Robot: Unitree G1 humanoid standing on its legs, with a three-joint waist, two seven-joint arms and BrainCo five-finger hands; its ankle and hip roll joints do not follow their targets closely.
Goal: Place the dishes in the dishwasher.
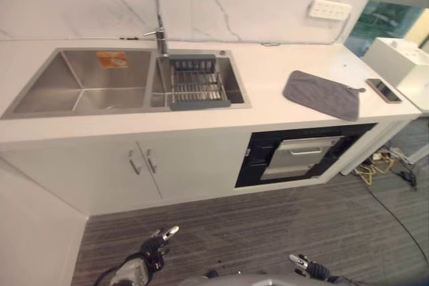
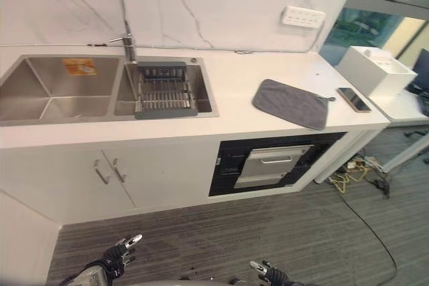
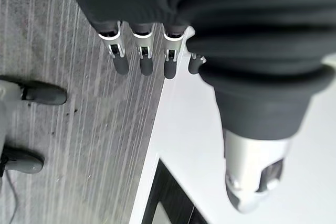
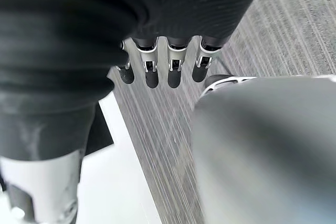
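Note:
The dishwasher [image 1: 301,155] is a black-fronted unit built in under the white counter [image 1: 268,72], right of centre, with a silver panel showing in its front. A grey wire rack [image 1: 196,85] sits in the right basin of the steel sink [image 1: 80,82]. My left hand [image 1: 155,244] hangs low over the floor, well short of the cabinets. Its fingers [image 3: 142,59] are straight and hold nothing. My right hand [image 1: 305,264] also hangs low, in front of the dishwasher, with straight fingers [image 4: 163,69] and nothing in it.
A tall curved tap [image 1: 157,11] rises behind the sink. On the counter's right end lie a grey mat [image 1: 320,94] and a phone [image 1: 383,90]. A white box [image 1: 395,55] stands beyond them. Two cabinet doors [image 1: 141,162] are left of the dishwasher.

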